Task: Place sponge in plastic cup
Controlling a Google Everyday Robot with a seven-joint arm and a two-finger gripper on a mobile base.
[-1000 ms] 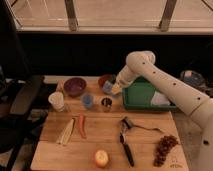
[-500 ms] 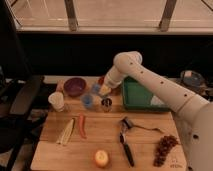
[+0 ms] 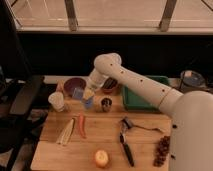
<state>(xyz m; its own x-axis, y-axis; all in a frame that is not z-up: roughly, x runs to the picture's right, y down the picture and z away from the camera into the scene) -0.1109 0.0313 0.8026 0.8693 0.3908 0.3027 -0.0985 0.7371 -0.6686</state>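
My gripper [image 3: 84, 93] hangs over the back left of the wooden table [image 3: 107, 135], arm reaching in from the right. It is shut on the sponge [image 3: 79, 93], a small blue piece with a yellowish side. The sponge is held just above a small blue cup [image 3: 88, 103]. The white plastic cup [image 3: 56, 100] stands upright to the left of the gripper, apart from it.
A purple bowl [image 3: 74, 84] and a reddish bowl [image 3: 110, 85] stand behind. A dark can [image 3: 106, 104] is right of the blue cup. A green bin [image 3: 145, 95] is at the back right. A red pepper [image 3: 81, 125], pale stalks [image 3: 66, 131], an orange fruit [image 3: 101, 158], black tongs [image 3: 126, 142] and grapes [image 3: 162, 149] lie in front. A black chair [image 3: 22, 100] stands at the left.
My gripper has moved left with the sponge, from near the reddish bowl to above the small blue cup, closer to the white cup.
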